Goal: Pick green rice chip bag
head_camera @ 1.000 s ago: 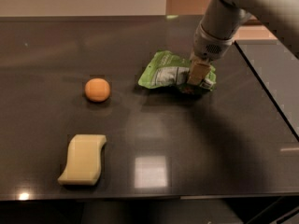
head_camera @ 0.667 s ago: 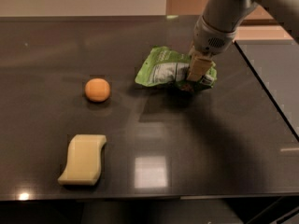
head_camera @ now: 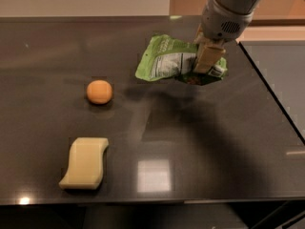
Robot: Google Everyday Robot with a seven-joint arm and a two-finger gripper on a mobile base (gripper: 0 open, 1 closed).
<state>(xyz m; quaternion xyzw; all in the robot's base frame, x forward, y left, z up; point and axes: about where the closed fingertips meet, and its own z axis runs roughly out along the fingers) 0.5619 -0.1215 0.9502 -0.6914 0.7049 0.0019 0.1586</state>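
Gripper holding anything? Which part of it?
Yes. The gripper is shut on the green bag, pinching its right end; the rest of the bag sticks out to the left.

Pincer (head_camera: 208, 64) at the back right has risen, lifting the green rice chip bag (head_camera: 164, 61) off the worktop (head_camera: 214, 147).

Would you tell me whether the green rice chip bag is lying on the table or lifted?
Lifted: the gripper, jaws shut on it, holds the green rice chip bag above its shadow on the table.
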